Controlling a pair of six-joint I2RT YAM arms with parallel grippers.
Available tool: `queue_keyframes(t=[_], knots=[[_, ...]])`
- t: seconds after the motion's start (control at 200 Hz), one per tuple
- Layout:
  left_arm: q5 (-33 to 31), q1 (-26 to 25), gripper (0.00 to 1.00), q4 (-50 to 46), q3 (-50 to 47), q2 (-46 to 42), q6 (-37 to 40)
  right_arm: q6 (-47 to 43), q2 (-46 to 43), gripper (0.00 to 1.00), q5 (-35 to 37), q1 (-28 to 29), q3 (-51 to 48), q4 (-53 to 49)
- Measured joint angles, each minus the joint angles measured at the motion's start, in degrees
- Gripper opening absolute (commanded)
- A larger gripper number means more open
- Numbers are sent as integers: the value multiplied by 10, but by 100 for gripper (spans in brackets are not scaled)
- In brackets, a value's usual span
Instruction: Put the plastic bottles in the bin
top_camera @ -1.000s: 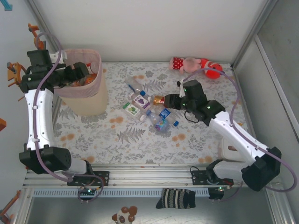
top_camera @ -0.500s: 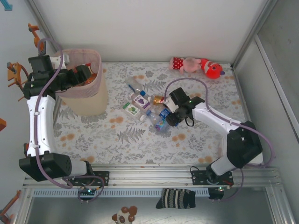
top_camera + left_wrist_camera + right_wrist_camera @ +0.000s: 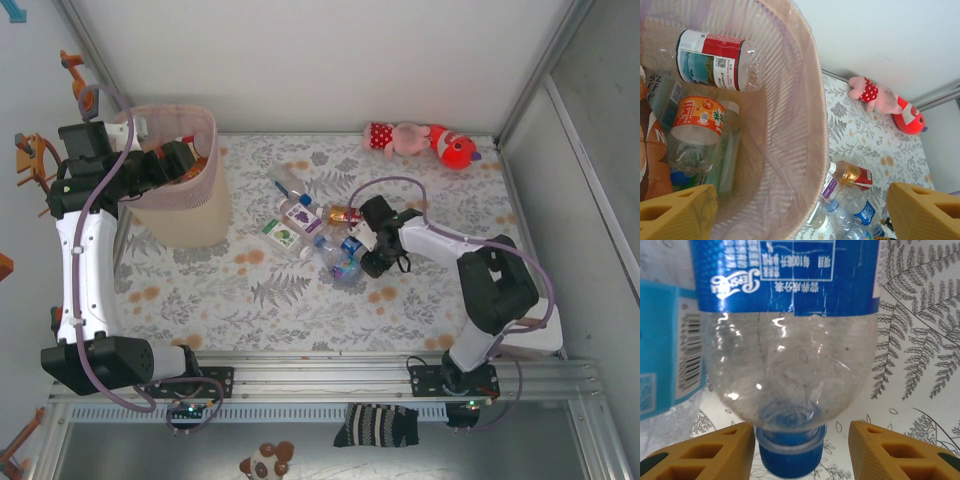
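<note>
Since a second ago the right arm has folded in from the right of the overhead frame, and its claw (image 3: 372,260) has come down on the loose plastic bottles (image 3: 320,238) at the middle of the fern-patterned worktop (image 3: 250,300). The left arm has barely shifted at the upper left.

The right wrist view gives what the overhead view cannot. The right claw (image 3: 792,452) stands partly open, its yellow fingers either side of the blue cap (image 3: 790,460) of a clear blue-labelled bottle (image 3: 790,370). One finger is close to the cap, the other has a gap, and no grip shows. A pale-blue-labelled bottle (image 3: 665,350) lies at the frame's left.

The left claw (image 3: 180,160) hangs over the mouth of the pink bin (image 3: 190,215). In its wrist view that claw (image 3: 800,212) is spread wide and holds nothing. Inside the bin (image 3: 790,125) lie a red-and-white-labelled bottle (image 3: 717,60) and an orange-labelled bottle (image 3: 700,130). The amber bottle (image 3: 852,175) lies outside, lower right. The plush toy (image 3: 425,140) lies at the upper right.
</note>
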Motion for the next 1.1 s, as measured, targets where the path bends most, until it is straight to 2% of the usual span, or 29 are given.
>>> queue_keyframes(t=[0.215,0.436,0.591,0.896,1.097], knots=[[0,0,87,0,0,0,0,0,24,44,-2,0,-7,5],[3,0,87,0,0,0,0,-1,24,27,-5,0,-7,1],[9,0,87,0,0,-2,0,2,15,22,-13,0,-7,-7],[57,-6,84,19,-11,-22,8,0,-99,18,-20,6,-7,-51],[92,-64,81,36,-11,-24,47,-37,-188,16,-21,50,0,-83]])
